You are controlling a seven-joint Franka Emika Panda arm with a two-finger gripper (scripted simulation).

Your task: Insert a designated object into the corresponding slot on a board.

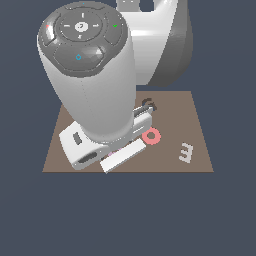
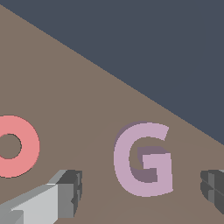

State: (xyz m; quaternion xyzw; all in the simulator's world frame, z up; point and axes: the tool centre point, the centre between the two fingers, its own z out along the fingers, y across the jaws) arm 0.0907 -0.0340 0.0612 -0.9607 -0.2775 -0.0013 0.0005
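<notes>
Brown board (image 1: 195, 120) carries ring (image 1: 151, 136), lilac G (image 2: 143, 158) — white E (image 1: 186, 152).

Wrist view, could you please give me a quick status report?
Gripper open, fingers either side of lilac G. G flat on board, not gripped. Red ring beside, clear of fingers.

Red ring (image 1: 151, 136) & white letter E (image 1: 186, 152) lie flat, well apart.

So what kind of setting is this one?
A simulated tabletop, apparently: a flat brown board on featureless dark ground, with a lilac G piece, red ring and white E.
</notes>
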